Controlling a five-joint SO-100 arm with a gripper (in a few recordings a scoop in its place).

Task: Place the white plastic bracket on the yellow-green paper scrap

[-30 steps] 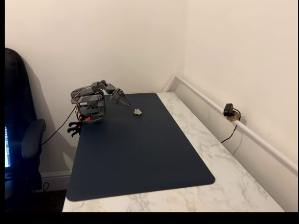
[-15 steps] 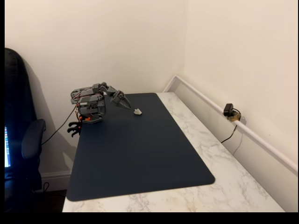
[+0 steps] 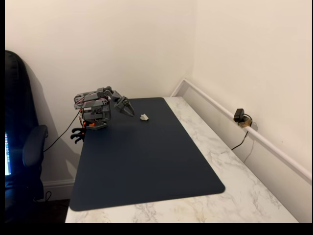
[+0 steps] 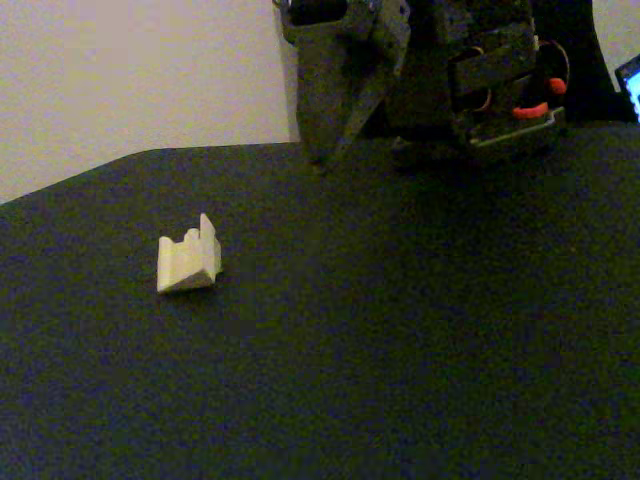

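1. A small grey robot arm (image 3: 95, 105) sits at the far left corner of a dark blue mat (image 3: 146, 161), which covers most of a white marble table (image 3: 230, 196).
2. The arm is folded low, with its upper links lying nearly level above its base and the wrist angled down toward the mat.
3. The gripper (image 3: 128, 110) points down and to the right in the wide fixed view, with its tip just above the mat. Its fingers come to a narrow point, and I cannot tell whether they are parted or closed; nothing is seen between them.
4. The white plastic bracket (image 4: 188, 262) lies on the mat near the far edge, beside the gripper tip and not touching it.
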